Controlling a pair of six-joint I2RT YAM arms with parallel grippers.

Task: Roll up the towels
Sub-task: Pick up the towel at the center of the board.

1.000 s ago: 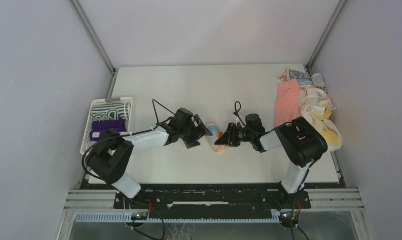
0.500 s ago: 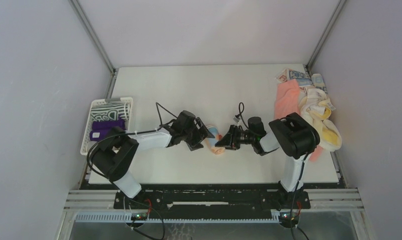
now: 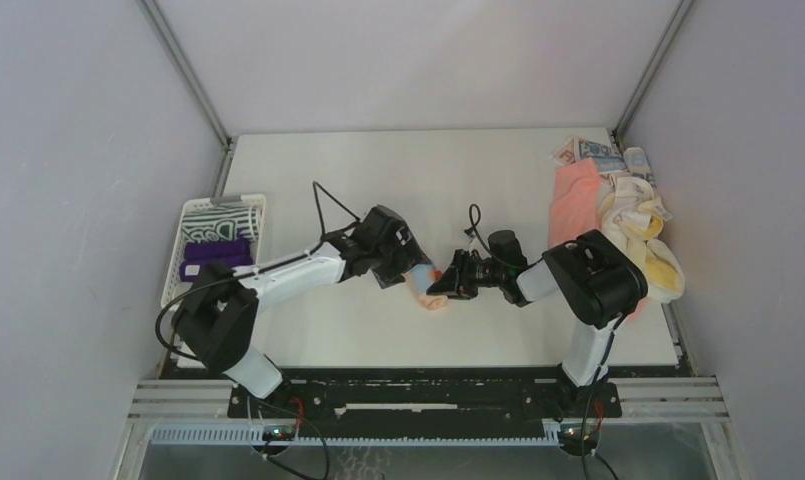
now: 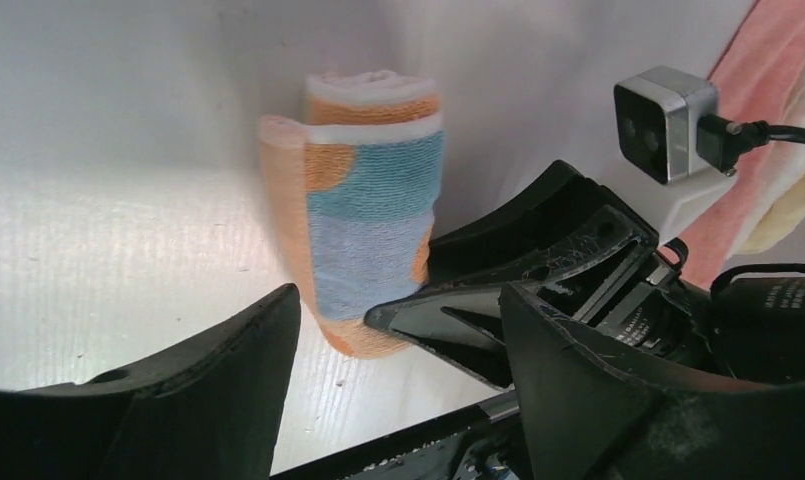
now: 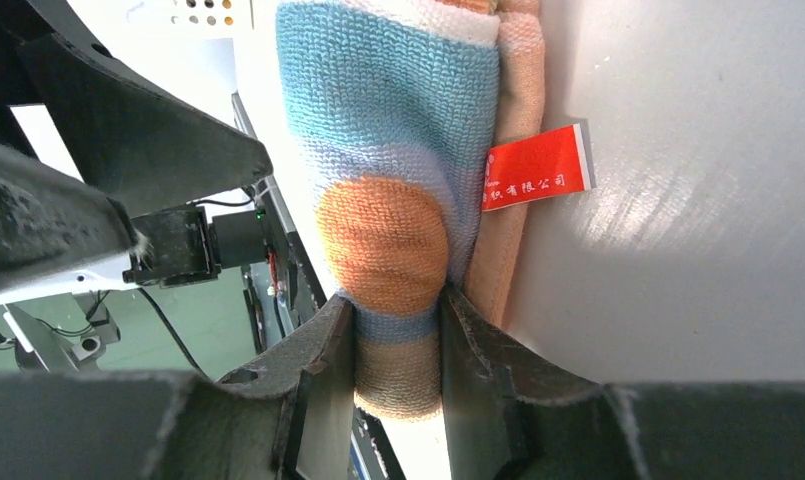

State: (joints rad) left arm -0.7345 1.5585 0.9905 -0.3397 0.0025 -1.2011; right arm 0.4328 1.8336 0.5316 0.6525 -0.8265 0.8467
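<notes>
Top external view shows, left of centre, the left gripper (image 3: 406, 272) spread wide and holding nothing, just beside the rolled light-blue terry towel with orange patches (image 3: 423, 288), whose near end the right gripper (image 3: 440, 290) pinches, and a loose pile of pink and cream towels (image 3: 618, 212) far right.

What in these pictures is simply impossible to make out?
- Top view: the rolled light-blue and orange terry towel is partly covered by both arms' jaws, so its length is hidden.
- Right wrist view: the red cloth label has print partly tucked behind that towel.
- Top view: the heap of pink and cream towels is partly behind the right arm's black elbow; their number is unclear.
</notes>
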